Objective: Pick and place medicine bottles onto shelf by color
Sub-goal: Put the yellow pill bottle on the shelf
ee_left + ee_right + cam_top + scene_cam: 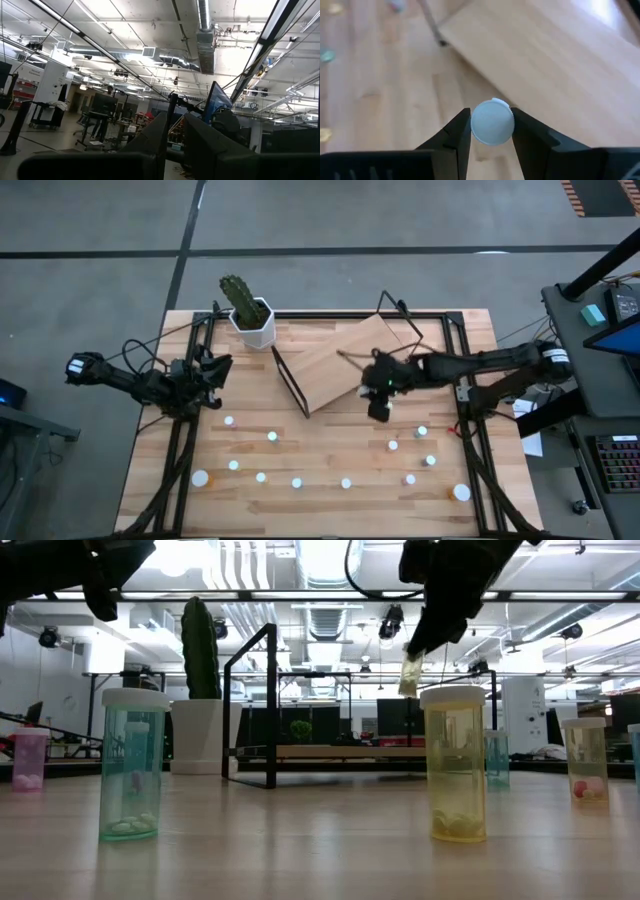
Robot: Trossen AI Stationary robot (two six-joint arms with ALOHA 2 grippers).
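Matt light-wood shelf (555, 65), translucent glossy plastic medicine bottles (457, 765), grainy plank table (330, 500).

The shelf (345, 360) is set at the table's (330, 515) back middle, with the cactus pot (252, 323) at its left. Bottles (296, 482) are scattered across the table's front half. One bottle (492, 122) is held in the right gripper (380, 408) just before the shelf's front edge. The left gripper (212, 376) is kept left of the shelf.
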